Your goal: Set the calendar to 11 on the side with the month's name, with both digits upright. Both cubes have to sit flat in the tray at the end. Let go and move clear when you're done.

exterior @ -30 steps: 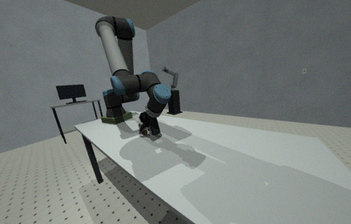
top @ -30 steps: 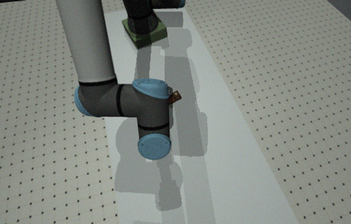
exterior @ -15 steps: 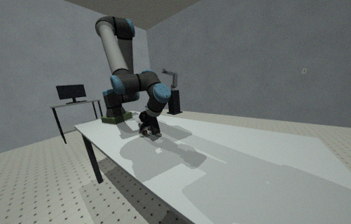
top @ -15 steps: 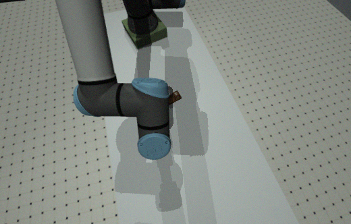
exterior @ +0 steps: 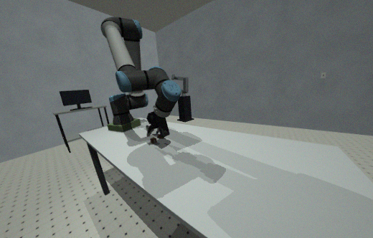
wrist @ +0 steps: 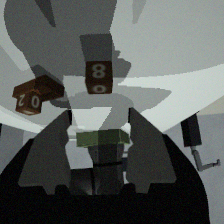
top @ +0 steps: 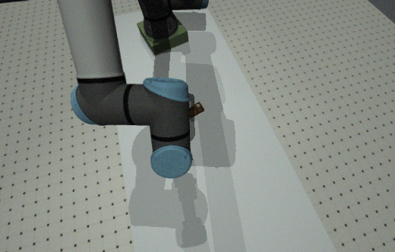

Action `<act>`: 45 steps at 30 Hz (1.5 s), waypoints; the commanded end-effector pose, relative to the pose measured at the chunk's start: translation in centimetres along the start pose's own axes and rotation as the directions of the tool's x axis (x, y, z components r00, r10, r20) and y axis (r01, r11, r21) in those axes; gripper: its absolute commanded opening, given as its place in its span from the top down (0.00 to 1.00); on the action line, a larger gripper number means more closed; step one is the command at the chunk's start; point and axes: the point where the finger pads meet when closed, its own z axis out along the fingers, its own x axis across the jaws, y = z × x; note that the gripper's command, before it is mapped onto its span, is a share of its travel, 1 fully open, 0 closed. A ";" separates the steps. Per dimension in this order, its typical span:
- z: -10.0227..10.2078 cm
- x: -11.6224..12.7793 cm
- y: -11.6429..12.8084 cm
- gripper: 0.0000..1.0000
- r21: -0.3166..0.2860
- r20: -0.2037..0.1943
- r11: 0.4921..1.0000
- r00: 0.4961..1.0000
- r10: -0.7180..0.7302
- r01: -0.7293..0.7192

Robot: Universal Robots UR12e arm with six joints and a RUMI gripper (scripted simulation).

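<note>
While the arm point(exterior: 133, 79) bends low over the white table point(exterior: 262, 158), the gripper point(wrist: 98, 131) hangs just above the tabletop w/ jaws spread partway and nothing between them: released. Wrist view: both dark fingers frame a gap, and beyond that gap sits a brown cube point(wrist: 96, 77) on the table, showing 8 on one face and 0 on the face below it. It's apart from the fingertips, not touched. A second brown piece point(wrist: 35, 95) lies off to the left, tilted, w/ digits that read approx. 2 and 0; can't tell if it's the other cube or the tray. Top view: only a brown corner point(top: 196, 110) peeks out beside the wrist joint. Green base plate point(top: 181, 38) sits at the table's far end.
</note>
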 end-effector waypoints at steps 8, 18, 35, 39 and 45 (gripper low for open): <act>-2.1 0.0 2.0 0.60 0.001 0.000 1.000 1.000 0.000 0.000; -2.2 0.0 2.1 0.60 0.006 0.000 1.000 1.000 0.000 0.000; -2.1 0.0 2.3 0.60 0.234 0.001 0.972 1.000 0.000 0.000; -2.1 0.0 2.3 0.60 0.259 0.000 0.966 1.000 0.000 0.000; -2.1 0.0 2.3 0.60 0.263 0.000 0.965 1.000 0.000 0.000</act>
